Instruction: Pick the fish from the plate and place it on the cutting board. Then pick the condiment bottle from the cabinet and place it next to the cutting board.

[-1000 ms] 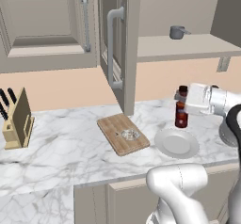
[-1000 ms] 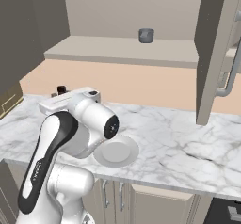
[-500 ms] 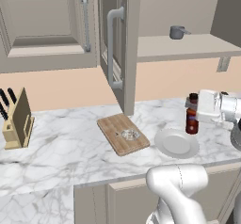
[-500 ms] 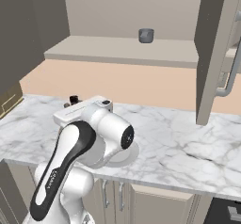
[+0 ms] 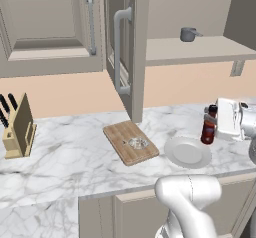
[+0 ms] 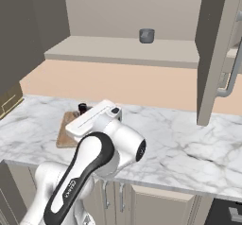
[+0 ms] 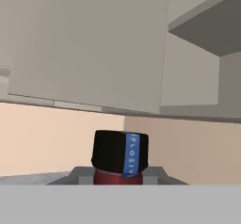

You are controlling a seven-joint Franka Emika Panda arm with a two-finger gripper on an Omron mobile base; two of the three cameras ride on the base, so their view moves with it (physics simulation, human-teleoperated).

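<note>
The gripper (image 5: pixel 214 123) is closed on the condiment bottle (image 5: pixel 209 127), its jaws clamped on the neck just under the black cap. In the left base view the bottle stands upright at the right end of the marble worktop (image 5: pixel 75 147), just behind the far right rim of the plate (image 5: pixel 187 152); whether its base touches the worktop cannot be told. In the hand view the bottle's black cap (image 7: pixel 119 151) with a blue strip sits between the finger tips (image 7: pixel 83 175), with a band of dark red below it. In the right base view only the cap (image 6: pixel 82 108) peeks out behind the white hand.

The plate lies flat and bare on the worktop, just right of the cutting board (image 5: pixel 131 142). The board lies at an angle near the open cabinet door, and the fish (image 5: pixel 137 143) rests on its right half, well inside the edges. The bottle is on the far side of the plate from the board, so the plate lies between them.

The cabinet (image 5: pixel 200 27) above stands open, its door (image 5: pixel 125 47) swung out towards the camera with the long bar handle (image 5: pixel 118 52) facing left. A small grey pot (image 5: pixel 189 34) sits on the cabinet shelf (image 5: pixel 200 49). A knife block (image 5: pixel 18 127) with black handles stands at the left end of the worktop, well apart from the board.
</note>
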